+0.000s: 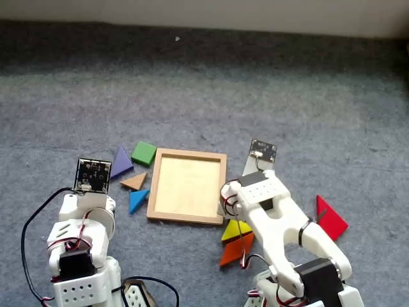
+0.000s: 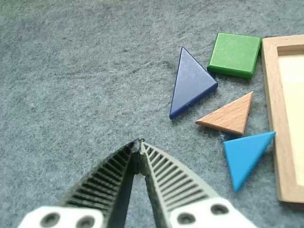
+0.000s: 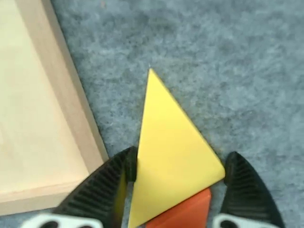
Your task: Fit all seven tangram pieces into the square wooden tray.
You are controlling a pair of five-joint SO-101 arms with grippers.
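R end effector hung low over the yellow tri, closed on it, one finger each side of its wide end. Fingers pressed against the edges. Orange piece touched the yellow tri's near edge, partly under the end effector. L end effector was clenched on nothing, tips together over bare bench.

Blue tri and wood tri lay just beside the tray, on L side. Tray held no pieces, so the job looked barely begun. Purple tri and green sq lay further out, near the tray's far L corner. Red piece lay apart, on R side.

Handling, as a guess: pieces prob. light, stiff, thin wood w/ smooth paint, not fragile. Low edges gave little to grip. Tapered sides could squirt out of a pinch, so best hold was low, across the wide end, as set up on the yellow tri. Orange piece might drag along on the lift.
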